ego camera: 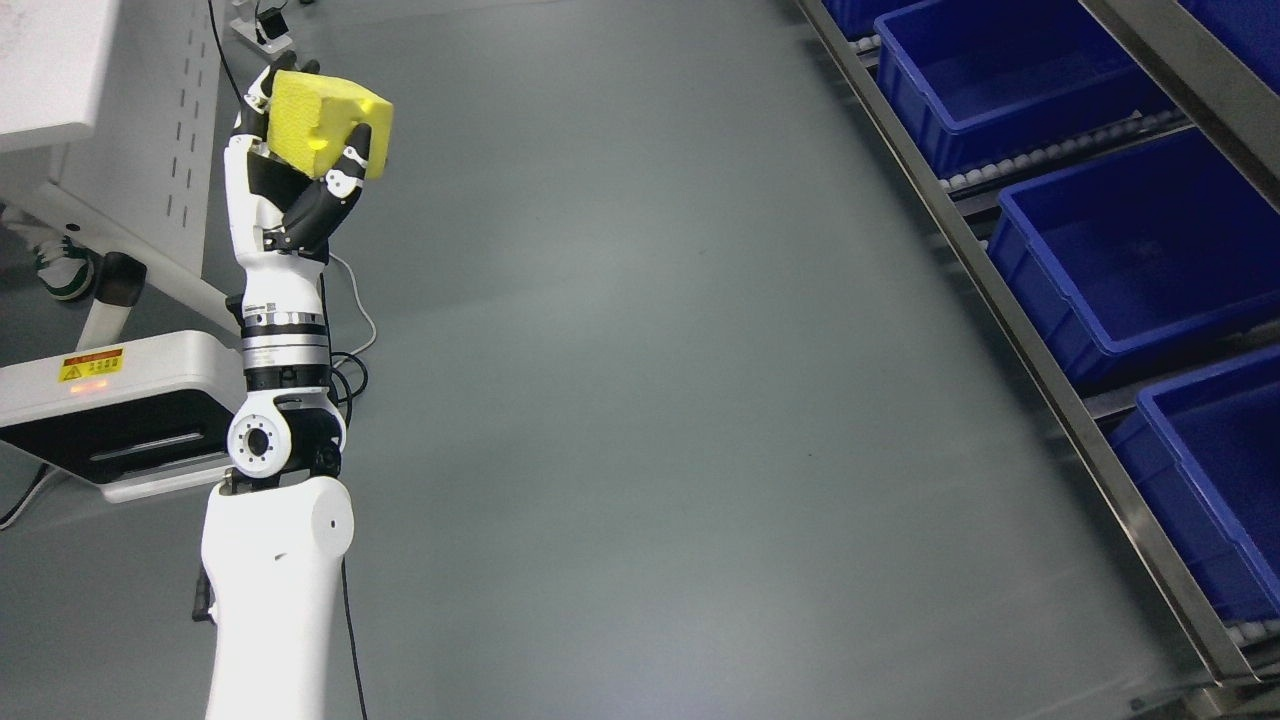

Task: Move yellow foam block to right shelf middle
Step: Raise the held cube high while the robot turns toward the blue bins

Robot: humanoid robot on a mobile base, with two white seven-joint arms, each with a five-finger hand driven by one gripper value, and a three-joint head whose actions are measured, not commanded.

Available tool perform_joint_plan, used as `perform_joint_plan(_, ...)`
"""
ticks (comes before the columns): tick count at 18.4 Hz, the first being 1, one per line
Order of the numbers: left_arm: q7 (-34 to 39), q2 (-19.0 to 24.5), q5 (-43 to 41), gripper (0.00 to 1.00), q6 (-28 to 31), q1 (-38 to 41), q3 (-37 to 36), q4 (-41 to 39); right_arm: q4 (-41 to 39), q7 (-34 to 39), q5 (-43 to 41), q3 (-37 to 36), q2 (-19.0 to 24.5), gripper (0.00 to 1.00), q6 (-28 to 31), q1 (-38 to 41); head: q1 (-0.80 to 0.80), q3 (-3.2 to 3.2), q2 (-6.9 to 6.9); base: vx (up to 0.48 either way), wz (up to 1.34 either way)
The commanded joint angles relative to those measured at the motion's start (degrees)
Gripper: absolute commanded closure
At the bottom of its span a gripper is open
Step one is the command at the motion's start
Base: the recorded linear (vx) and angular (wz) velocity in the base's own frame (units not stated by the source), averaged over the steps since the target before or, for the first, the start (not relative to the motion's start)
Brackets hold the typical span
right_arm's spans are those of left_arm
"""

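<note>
The yellow foam block (325, 128) is up in the air at the upper left of the head view, clamped in the left hand (300, 175). Dark fingers (352, 160) wrap over the block's lower front face, and more fingertips show at its top left edge, so the grip comes from both sides. The block is chunky, with a rough notch on its near face. The left arm (280, 480) rises almost straight up from the bottom edge, white forearm shell below, a round joint, then a black-and-silver wrist band under the hand.

Below and all around is bare grey floor (650, 400). A black cable (350, 620) trails down beside the arm. To the left stands a white perforated cabinet (150, 120), and lower down a white machine base with a yellow warning label (90, 365). A shoe (60, 270) of a person peeks in at the left edge.

Well apart, on the far right, runs the metal shelf (1030, 340) with roller tracks, carrying blue bins: a top bin (1000, 80), a middle bin (1130, 270), a near bin (1210, 470). The block is nowhere near them.
</note>
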Motion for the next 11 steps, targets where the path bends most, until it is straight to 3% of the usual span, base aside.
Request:
perform_joint_plan(1, -1.65, 0.9, -1.32, 0.47, -0.68, 3.42, -6.77, -6.8, -1.0, -0.01, 0.18, -0.07, -1.0, 0.0, 0.04, 0.09, 0.0, 0.0, 0.0, 0.117, 0.29)
perform_joint_plan(6, -1.56, 0.9, -1.41, 0.47, -0.59, 3.43, -6.96, -7.15, -1.0, -0.01, 0.18, 0.02, -1.0, 0.0, 0.04, 0.09, 0.0, 0.0, 0.0, 0.145, 0.11)
perform_joint_plan(11, -1.56, 0.9, -1.41, 0.47, -0.59, 3.87, -6.26, -8.12, -1.0, -0.01, 0.18, 0.02, -1.0, 0.0, 0.04, 0.09, 0.0, 0.0, 0.0, 0.26, -0.26)
